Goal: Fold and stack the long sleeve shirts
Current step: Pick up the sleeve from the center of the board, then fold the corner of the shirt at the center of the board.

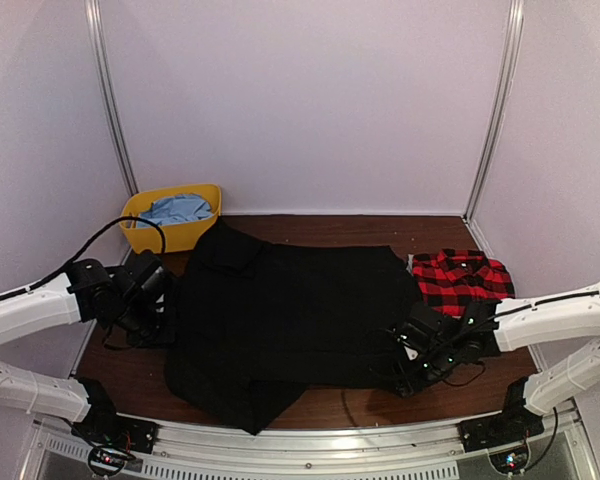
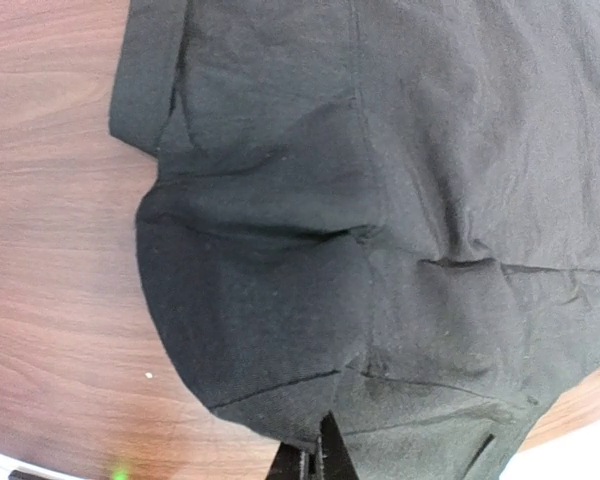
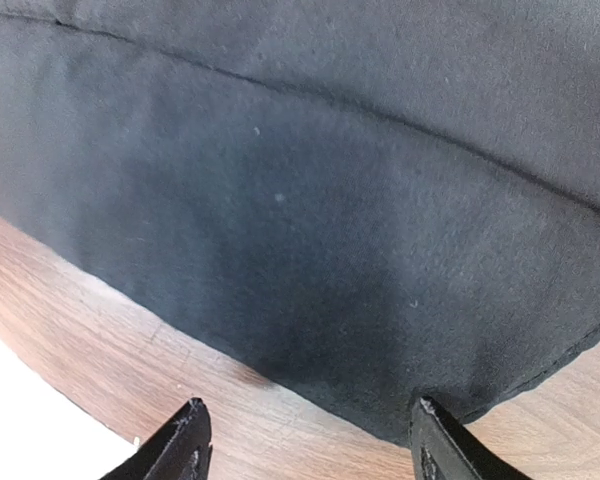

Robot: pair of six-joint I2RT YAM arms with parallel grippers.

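The black long sleeve shirt (image 1: 290, 320) lies spread across the middle of the wooden table, with a fold of cloth hanging toward the front edge. My left gripper (image 1: 162, 322) is at the shirt's left edge. In the left wrist view it (image 2: 320, 448) is shut, pinching the edge of the black shirt (image 2: 360, 200). My right gripper (image 1: 410, 365) is low at the shirt's right front corner. In the right wrist view it (image 3: 310, 440) stands open, and the hem of the black shirt (image 3: 310, 230) lies just ahead of its fingertips (image 3: 192, 430). The red-and-black plaid shirt (image 1: 460, 278) lies folded at the right.
A yellow bin (image 1: 145, 235) holding light blue cloth (image 1: 177, 208) stands at the back left corner. White walls close in the table on three sides. Bare wood (image 1: 130, 375) shows at the front left.
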